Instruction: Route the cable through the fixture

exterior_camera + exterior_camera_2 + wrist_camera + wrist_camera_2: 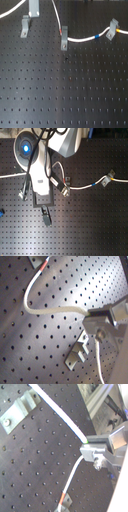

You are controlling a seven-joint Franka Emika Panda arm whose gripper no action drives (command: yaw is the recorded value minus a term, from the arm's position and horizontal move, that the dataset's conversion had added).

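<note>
Item 1: my grey metal pincer (94, 323), closed on long thin white flexible cable (50, 310) w/ coloured bands; grip seen in both wrist views.

Item 2: cable in first exterior view runs from top centre down to small dull-grey upright slotted fixture (64, 41), mid frame, red band at its top, then right to paler tilted clip (112, 28).

Item 3: second grey clip (25, 26), upper left. Black perforated board (65, 90) beneath.

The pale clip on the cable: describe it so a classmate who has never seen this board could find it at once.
Start at the black perforated board in the first exterior view and follow the white cable toward the first exterior view's right. It passes through a pale clip. Unlike the darker upright clips, it is tilted and sits beside blue and yellow bands.
</note>
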